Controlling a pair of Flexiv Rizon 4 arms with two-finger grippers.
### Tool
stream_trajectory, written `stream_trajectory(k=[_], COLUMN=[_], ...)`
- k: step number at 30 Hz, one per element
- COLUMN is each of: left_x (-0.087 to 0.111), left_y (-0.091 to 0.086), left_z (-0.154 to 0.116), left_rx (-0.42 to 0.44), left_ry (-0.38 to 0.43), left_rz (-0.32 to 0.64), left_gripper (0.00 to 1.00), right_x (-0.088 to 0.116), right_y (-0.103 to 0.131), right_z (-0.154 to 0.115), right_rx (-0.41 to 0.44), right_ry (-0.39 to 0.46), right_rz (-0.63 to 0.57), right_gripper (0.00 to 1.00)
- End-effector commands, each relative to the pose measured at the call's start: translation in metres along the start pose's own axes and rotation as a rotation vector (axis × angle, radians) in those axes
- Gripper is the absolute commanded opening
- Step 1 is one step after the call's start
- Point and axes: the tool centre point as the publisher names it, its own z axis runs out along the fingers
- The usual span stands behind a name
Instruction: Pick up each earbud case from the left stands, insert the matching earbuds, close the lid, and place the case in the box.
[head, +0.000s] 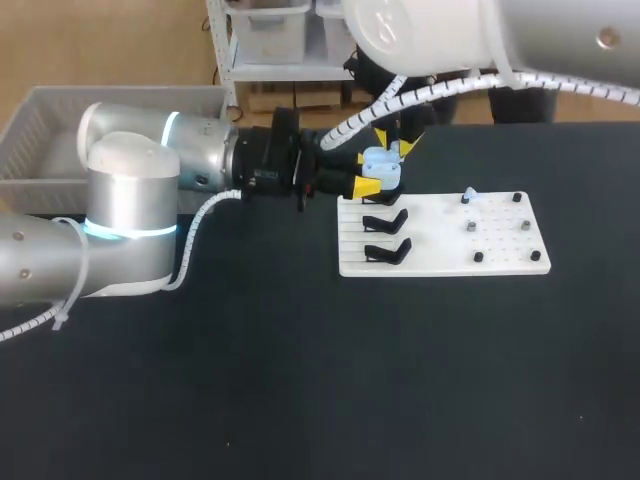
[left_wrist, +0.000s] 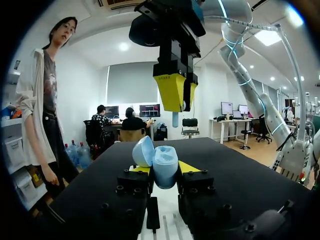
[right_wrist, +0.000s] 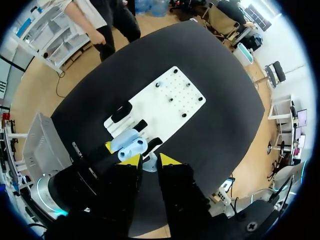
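A light blue earbud case stands with its lid open, held over the far left corner of the white board. My left gripper is shut on the case from both sides. Directly above it hangs my right gripper, shut on a small pale blue earbud that points down at the open case. In the right wrist view the earbud shows between the yellow tips. Another pale earbud sits on the board's right part.
Three empty black stands sit on the board's left side, with small pegs on its right. A grey box is at the table's far left, behind my left arm.
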Motion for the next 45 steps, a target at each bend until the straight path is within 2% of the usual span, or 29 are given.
stream_trajectory(k=[1, 17, 45], left_x=[0.001, 0.001, 0.001], left_y=[-0.002, -0.002, -0.002], left_z=[0.0, 0.0, 0.0], left_rx=[-0.006, -0.006, -0.006], left_ry=[-0.002, -0.002, -0.002], left_rz=[0.003, 0.003, 0.003], left_gripper=[0.0, 0.0, 0.0], right_x=[-0.004, -0.009, -0.006], right_y=[0.009, 0.016, 0.017], right_z=[0.005, 0.018, 0.025], right_rx=[0.017, 0.009, 0.028], right_ry=[0.015, 0.048, 0.052], right_rz=[0.009, 0.073, 0.079], right_gripper=[0.0, 0.0, 0.0])
